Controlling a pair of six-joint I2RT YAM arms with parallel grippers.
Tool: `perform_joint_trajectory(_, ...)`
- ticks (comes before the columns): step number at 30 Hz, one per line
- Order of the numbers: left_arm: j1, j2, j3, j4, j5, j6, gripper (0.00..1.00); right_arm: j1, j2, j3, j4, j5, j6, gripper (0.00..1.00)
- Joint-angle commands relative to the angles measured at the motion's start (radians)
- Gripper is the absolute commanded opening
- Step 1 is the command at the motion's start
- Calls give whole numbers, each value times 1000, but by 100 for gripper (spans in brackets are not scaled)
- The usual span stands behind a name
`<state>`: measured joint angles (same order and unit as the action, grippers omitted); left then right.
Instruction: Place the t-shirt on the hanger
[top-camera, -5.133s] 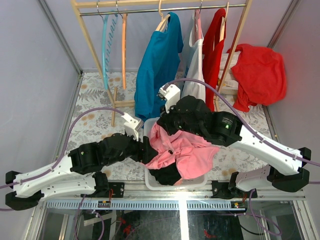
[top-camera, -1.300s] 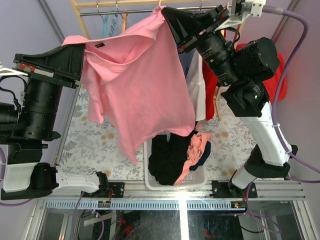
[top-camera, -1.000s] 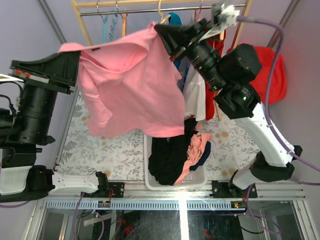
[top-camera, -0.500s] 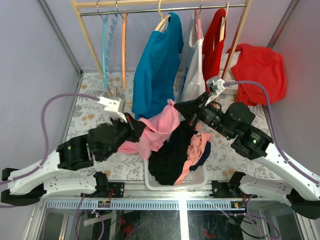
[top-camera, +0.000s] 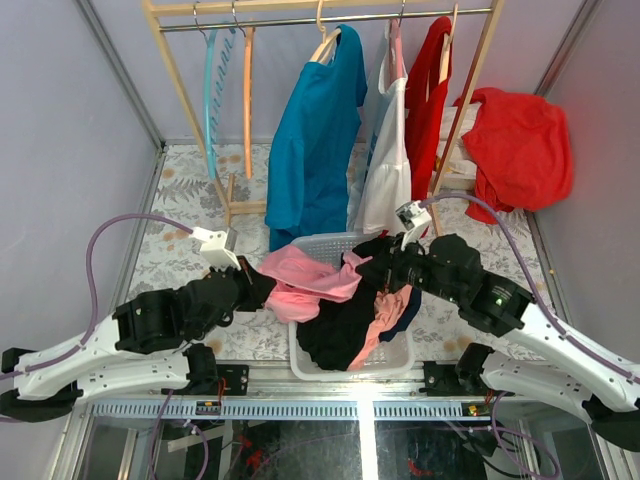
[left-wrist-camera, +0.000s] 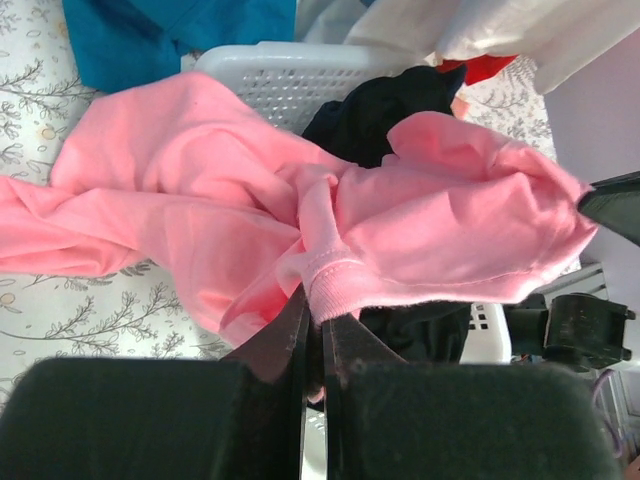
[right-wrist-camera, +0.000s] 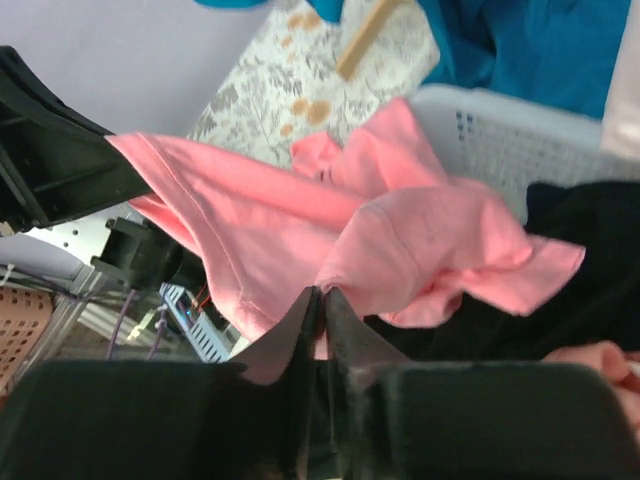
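Lowered since half a second before, the t-shirt (top-camera: 305, 283) lay bunched across the left rim of the basket (top-camera: 322, 241), held between both claws.
At its left end the left claw (left-wrist-camera: 315, 322) was pinched tight on a fold of ribbed hem, its arm stretched low over the table (top-camera: 185, 225) from the near left. The right claw (right-wrist-camera: 320, 300) was just starting to open on a fold at the other end, above the black garment (top-camera: 335, 325) in the basket, its arm bent and reaching in from the near right. Well apart at the back, the orange hanger (top-camera: 247, 90) hung from the rail (top-camera: 290, 20), between a teal hanger (top-camera: 208, 95) and the blue shirt (top-camera: 318, 130).
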<state>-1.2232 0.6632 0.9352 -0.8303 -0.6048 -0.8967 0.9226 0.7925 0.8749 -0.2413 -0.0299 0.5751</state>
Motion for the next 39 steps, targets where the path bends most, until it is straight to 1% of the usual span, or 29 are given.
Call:
perform_joint_trajectory(1,-2,11,-16,-25,-17,-57,0,-5,14,27,-28,-54,37,23)
perform_joint_trajectory(4,-3,19,-14,-37,-18,-57,0,-5,11,164,-126,-35,4,40)
perform_joint_trajectory(6,-3,15,-16,-45,-21,-60,0,-4,25,263,-161,-48,-14,45)
perform_joint_trajectory(8,-4,2,-27,-46,-21,-63,0,-4,67,358,-139,-81,-26,46)
perform_joint_trajectory(10,-4,-14,-41,-46,-23,-67,0,-5,145,463,-102,-126,-39,47)
perform_joint_trajectory(14,-4,-39,-53,-63,-38,-66,0,-3,386,709,-61,-153,-70,48)
perform_joint_trajectory(17,-3,-54,-56,-70,-45,-60,0,-4,577,959,-102,-119,-111,50)
perform_joint_trajectory(21,-3,-61,-60,-69,-49,-47,0,-3,791,1248,-121,-94,-128,50)
perform_joint_trajectory(24,-3,-59,-58,-64,-43,-39,0,-3,929,1413,-116,-58,-136,51)
perform_joint_trajectory(26,-3,-57,-57,-58,-32,-31,0,-3,998,1495,-111,-14,-147,52)
perform_joint_trajectory(29,-3,-57,-53,-51,-16,-21,0,-4,1066,1563,-97,69,-163,53)
perform_joint_trajectory(31,-3,-61,-54,-44,-11,-13,0,-3,1077,1553,-82,130,-172,53)
perform_joint_trajectory(35,-3,-67,-52,-37,-3,4,0,1,1034,1451,-58,280,-181,52)
perform_joint_trajectory(39,-3,-74,-49,-37,5,21,0,14,939,1320,-7,363,-199,52)
